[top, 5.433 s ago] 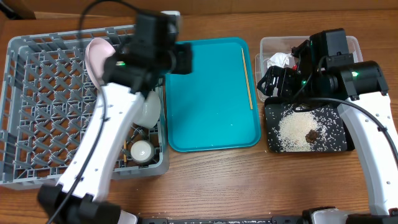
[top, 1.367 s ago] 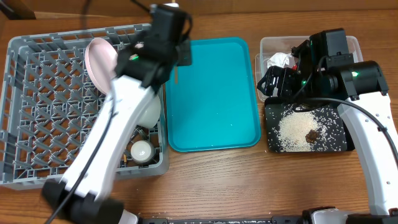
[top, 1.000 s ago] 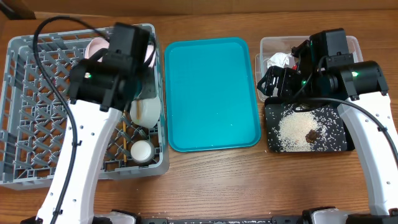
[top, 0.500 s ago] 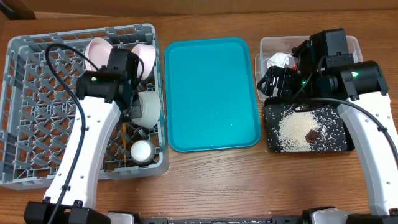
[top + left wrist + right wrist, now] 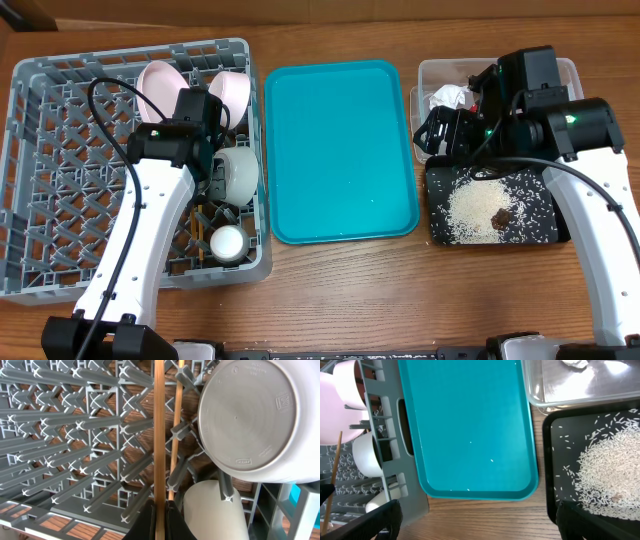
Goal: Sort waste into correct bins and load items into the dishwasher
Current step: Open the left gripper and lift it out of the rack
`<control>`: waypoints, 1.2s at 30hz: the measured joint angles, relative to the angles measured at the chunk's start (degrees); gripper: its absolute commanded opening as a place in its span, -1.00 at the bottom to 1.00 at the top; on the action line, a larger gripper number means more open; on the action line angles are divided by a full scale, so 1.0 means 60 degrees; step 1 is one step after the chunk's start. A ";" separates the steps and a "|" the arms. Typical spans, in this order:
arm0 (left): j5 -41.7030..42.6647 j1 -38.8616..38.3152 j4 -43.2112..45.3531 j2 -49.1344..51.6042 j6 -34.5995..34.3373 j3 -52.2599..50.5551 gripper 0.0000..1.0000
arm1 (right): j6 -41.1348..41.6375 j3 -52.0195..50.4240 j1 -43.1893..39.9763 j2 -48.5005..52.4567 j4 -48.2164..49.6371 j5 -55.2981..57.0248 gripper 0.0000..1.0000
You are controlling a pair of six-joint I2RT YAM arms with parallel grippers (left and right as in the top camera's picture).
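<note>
Here, at the near edge of the wooden surface [image 5: 350,290], a white cup [image 5: 228,242] sits in the near right corner of the grey dish rack [image 5: 60,150]; across from it the shallow black tray [image 5: 540,235] holds a heap of white rice [image 5: 470,212] with a small brown lump [image 5: 501,216] on it. Further in, the left fingers [image 5: 151,521] are held well above the floor of the rack, pressed together on one wooden chopstick [image 5: 159,435] that runs straight away from them over the lattice floor; a second chopstick [image 5: 174,445] lies just beside it on the grid; a white bowl [image 5: 255,415] rests on its side to their right, its base towards the wrist camera. The teal tray [image 5: 340,150] lies between the rack and the bins; the right fingers [image 5: 440,130] are spread wide, gripping nothing, above the place where the black tray meets the clear tub [image 5: 565,72]. Farthest, a pale pink plate [image 5: 158,85] and a pale pink bowl [image 5: 232,92] stand on edge in the rack; a crumpled white tissue [image 5: 450,97] lies in the tub.
</note>
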 measured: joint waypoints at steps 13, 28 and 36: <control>0.0011 0.0554 0.0215 -0.0004 0.0055 0.0000 -0.24 | 0.0004 0.0000 0.0000 0.0000 0.0000 0.0004 1.00; 0.1075 0.0550 0.0087 0.0015 0.0029 0.0790 -0.60 | 0.0000 0.0000 -0.0004 0.0000 0.0000 0.0000 1.00; 0.2692 0.0550 -0.0339 -0.0739 0.0353 0.4838 1.00 | 0.0000 0.0000 0.0000 0.0000 -0.0004 0.0000 1.00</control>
